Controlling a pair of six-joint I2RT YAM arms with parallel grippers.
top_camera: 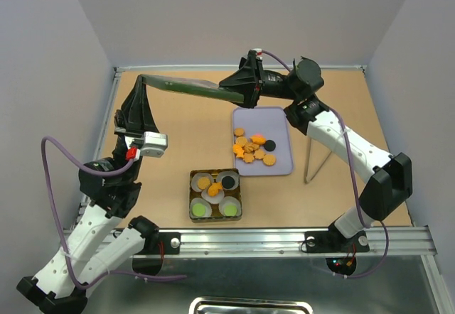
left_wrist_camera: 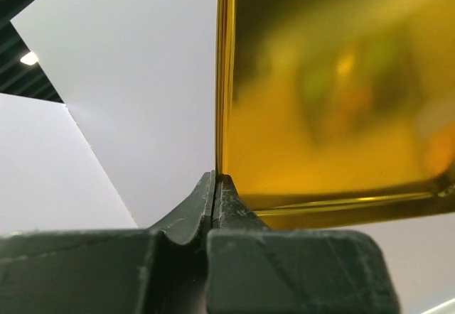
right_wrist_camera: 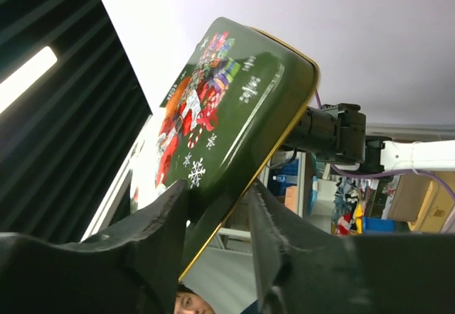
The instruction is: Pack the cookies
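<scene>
A: Holding status? Left gripper (top_camera: 142,81) pinches one end of the tin lid (top_camera: 186,87); right gripper (top_camera: 238,87) clasps the other, upper centre.

B: Cookies (top_camera: 252,149) heaped on lavender tray (top_camera: 279,126), right of centre; some in the tin (top_camera: 215,195) below.

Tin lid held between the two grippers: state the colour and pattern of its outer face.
Dark green lid, gold rim, red-and-white festive print with snowflakes; right wrist view shows it best.

I see the desk (top_camera: 185,143) from above its near edge; both wrist cameras look upward, close against the shared tin lid (top_camera: 186,86).
</scene>
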